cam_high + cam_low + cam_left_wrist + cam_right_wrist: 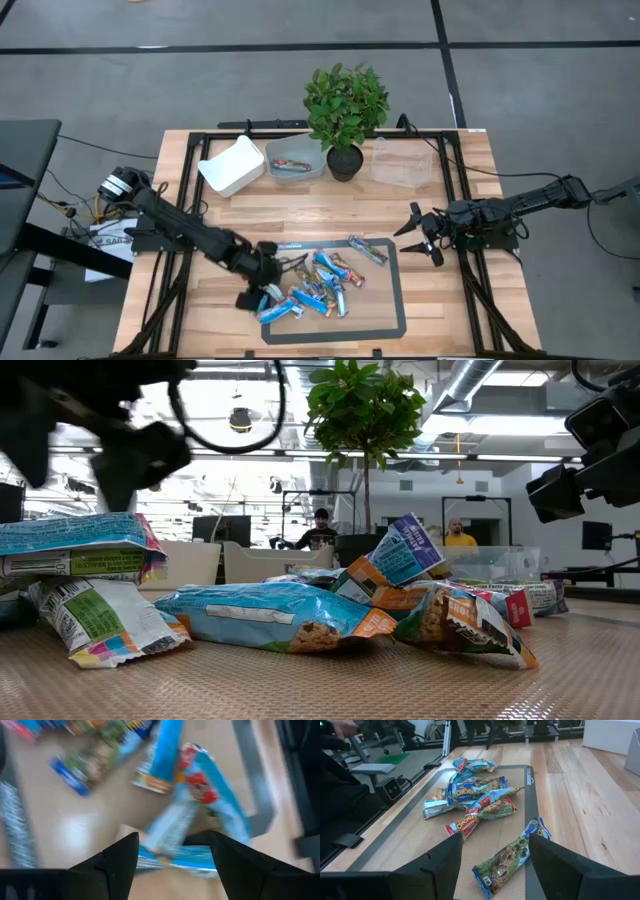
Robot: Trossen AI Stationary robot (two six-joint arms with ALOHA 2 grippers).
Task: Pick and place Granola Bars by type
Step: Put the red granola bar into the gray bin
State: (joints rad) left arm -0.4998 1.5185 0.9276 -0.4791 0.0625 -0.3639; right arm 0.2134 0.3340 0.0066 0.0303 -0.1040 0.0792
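Note:
Several granola bars (315, 285) in bright blue, orange-tan and dark blue wrappers lie heaped on a tan mat (402, 292); one dark-blue bar (368, 250) lies apart near the mat's far right corner. My left gripper (268, 290) is open over the heap's left end. In the left wrist view its fingers (172, 851) stand on either side of a bright blue bar (172, 827); whether they touch it I cannot tell. My right gripper (420, 235) waits open just right of the mat, and the apart bar (509, 857) lies ahead of its fingers (492, 855).
Along the far edge stand a white tub (232, 165), a grey tub (295, 160) with something in it, a potted plant (345, 110) and a clear tub (402, 165). Bare wood lies between tubs and mat. People sit in the room beyond (322, 528).

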